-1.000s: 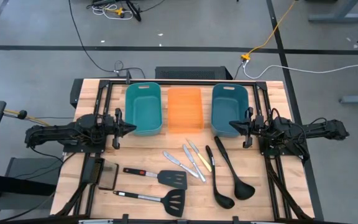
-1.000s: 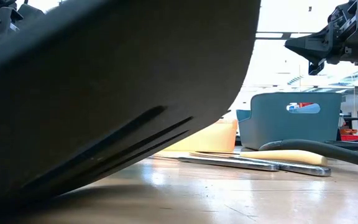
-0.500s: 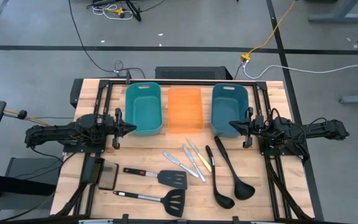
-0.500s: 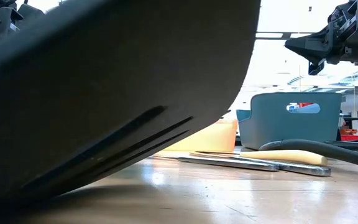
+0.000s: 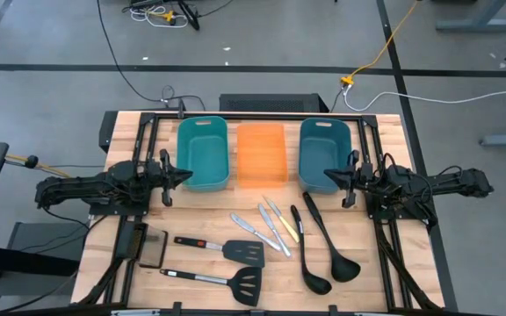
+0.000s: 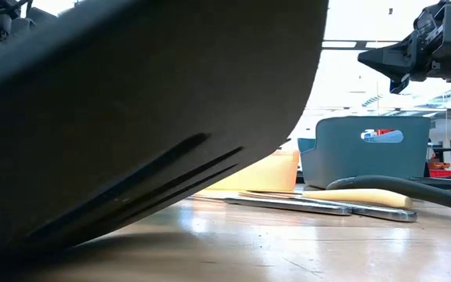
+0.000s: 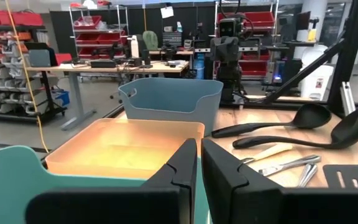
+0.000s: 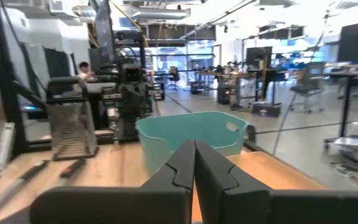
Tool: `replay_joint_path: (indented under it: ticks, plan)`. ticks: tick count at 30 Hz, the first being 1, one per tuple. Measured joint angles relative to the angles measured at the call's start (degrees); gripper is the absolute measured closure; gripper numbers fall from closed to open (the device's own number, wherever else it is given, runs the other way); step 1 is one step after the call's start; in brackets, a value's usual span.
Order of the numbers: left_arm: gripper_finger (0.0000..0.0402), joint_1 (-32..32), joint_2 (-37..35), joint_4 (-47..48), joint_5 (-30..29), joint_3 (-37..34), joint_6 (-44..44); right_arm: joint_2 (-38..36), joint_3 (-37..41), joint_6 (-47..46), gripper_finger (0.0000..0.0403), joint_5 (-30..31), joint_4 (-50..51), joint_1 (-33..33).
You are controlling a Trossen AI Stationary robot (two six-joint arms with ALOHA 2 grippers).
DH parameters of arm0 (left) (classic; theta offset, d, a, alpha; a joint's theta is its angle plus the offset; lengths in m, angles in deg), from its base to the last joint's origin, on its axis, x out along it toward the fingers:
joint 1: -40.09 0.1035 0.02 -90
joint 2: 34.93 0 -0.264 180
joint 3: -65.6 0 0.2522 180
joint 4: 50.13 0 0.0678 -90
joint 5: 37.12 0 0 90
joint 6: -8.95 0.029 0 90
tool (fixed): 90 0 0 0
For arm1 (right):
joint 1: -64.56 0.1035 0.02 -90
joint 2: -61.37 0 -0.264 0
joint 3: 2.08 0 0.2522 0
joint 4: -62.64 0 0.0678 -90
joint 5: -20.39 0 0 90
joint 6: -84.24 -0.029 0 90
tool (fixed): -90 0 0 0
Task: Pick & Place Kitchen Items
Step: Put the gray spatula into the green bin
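Two black slotted spatulas (image 5: pixel 226 251) (image 5: pixel 221 282) lie flat at the table's near middle. Beside them lie three table knives (image 5: pixel 269 226), and two black ladles (image 5: pixel 310 254) (image 5: pixel 330 240) lie to their right. My left gripper (image 5: pixel 188 174) hovers level and shut in front of the left teal bin (image 5: pixel 203 154), holding nothing. My right gripper (image 5: pixel 325 175) hovers level and shut beside the blue bin (image 5: pixel 324 151), also holding nothing. The left wrist view shows the shut fingers (image 7: pixel 185 167) above the teal bin's rim, with the ladles (image 7: pixel 272 128) beyond.
An orange bin (image 5: pixel 261 155) stands between the teal and blue ones along the far side. A metal grater with a black top stands at the near left. In the low view a spatula blade (image 6: pixel 131 117) fills the foreground. Black frame rails run down both table sides.
My left gripper has swung slightly toward the table's far edge, staying shut. Nothing on the table has moved.
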Motion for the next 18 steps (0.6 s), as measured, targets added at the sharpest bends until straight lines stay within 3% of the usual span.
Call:
replay_joint_path:
  ticks: [18]
  plan:
    - [0.0374, 0.0, 0.0, 0.0, 0.1, 0.0, 0.1, 0.0, 0.0, -0.2, 0.0392, 0.1, -2.7, 0.0]
